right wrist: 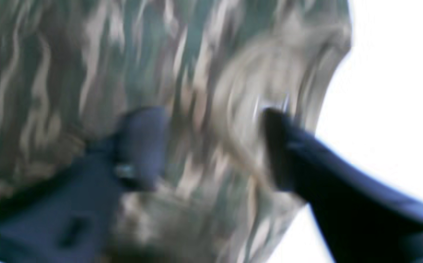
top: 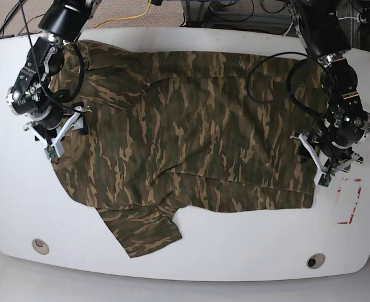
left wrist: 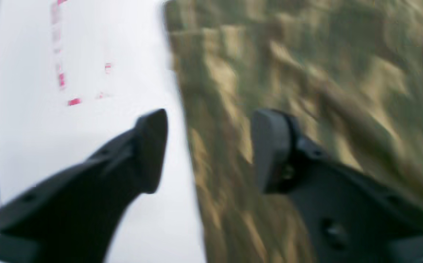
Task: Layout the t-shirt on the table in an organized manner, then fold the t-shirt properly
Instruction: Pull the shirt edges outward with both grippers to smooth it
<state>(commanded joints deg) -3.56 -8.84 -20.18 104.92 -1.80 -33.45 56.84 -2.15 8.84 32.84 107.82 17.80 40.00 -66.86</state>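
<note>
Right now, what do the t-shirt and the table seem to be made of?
The t-shirt looks like soft woven or knit fabric with a matte finish: it lies in wrinkles and folds. The table looks like a hard, smooth white board, probably laminate or plastic, with a slight gloss; the exact material cannot be told.

2 black jointed arms, black cables looping beside each, left gripper (left wrist: 209, 149) with matte black curved fingers (left wrist: 153, 149) and small screw holes, right gripper (right wrist: 215, 146) dark, white brackets at wrists
</note>
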